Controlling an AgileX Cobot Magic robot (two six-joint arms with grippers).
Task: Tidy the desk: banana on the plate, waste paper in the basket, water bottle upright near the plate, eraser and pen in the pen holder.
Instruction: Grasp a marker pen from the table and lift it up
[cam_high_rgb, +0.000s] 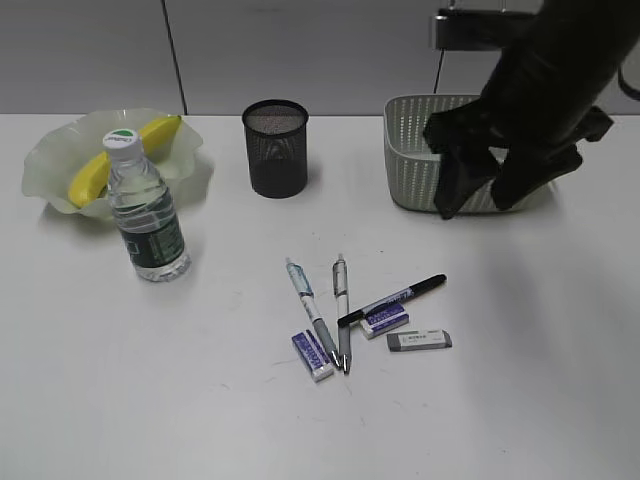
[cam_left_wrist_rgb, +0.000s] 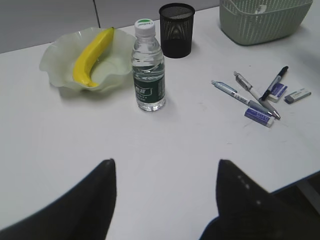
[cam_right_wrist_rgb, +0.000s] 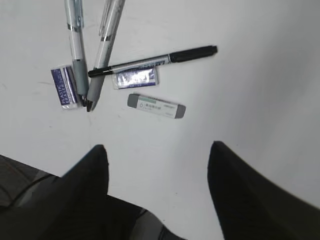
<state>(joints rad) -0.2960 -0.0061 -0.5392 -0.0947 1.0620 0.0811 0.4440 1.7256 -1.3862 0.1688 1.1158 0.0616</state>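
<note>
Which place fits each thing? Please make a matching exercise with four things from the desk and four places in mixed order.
Things:
1. banana
2. water bottle
3. pen holder
4. grey eraser

Places:
A. upright, in front of the plate
B. lying nearest the black marker's capped end
C. in the plate
D. between plate and basket

Pairs: 1-C, 2-A, 3-D, 4-B

We see the yellow banana (cam_high_rgb: 125, 152) lying in the ruffled pale green plate (cam_high_rgb: 45, 165) near the desk's (cam_high_rgb: 150, 400) far left corner, the water bottle (cam_high_rgb: 145, 215) upright just beside it. The black mesh pen holder (cam_high_rgb: 275, 147) (empty, as far as we can tell) and green basket (cam_high_rgb: 410, 160) stand along the far edge. Pens (cam_high_rgb: 342, 310) and erasers (cam_high_rgb: 312, 355) lie mid-desk.
</note>
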